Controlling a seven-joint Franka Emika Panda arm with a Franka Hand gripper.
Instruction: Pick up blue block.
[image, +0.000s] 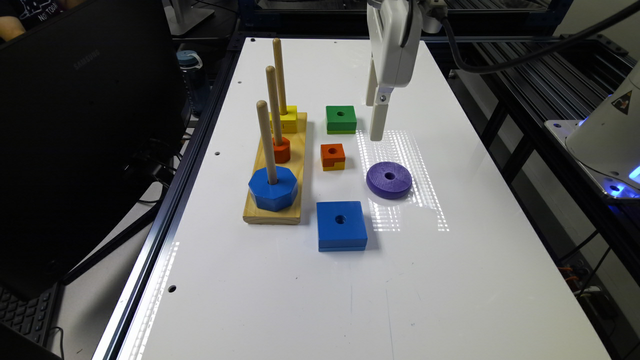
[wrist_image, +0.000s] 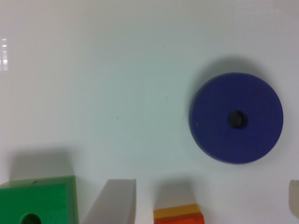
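**While the gripper hangs over bare table, the wrong piece sits closer**

Because the purple disc (image: 389, 179) lies nearer the gripper (image: 375, 122) than the blue block (image: 341, 225) does, a straight descent or a short reach risks closing on the disc, and its bluish look in the wrist view (wrist_image: 236, 117) invites that mix-up. The green block (image: 341, 119) and the orange block (image: 333, 156) sit just beside the fingers (wrist_image: 112, 201) and could be nudged. The blue block lies well beyond the disc, flat on the table (image: 450, 280). The fingers stand wide apart, holding and touching nothing.
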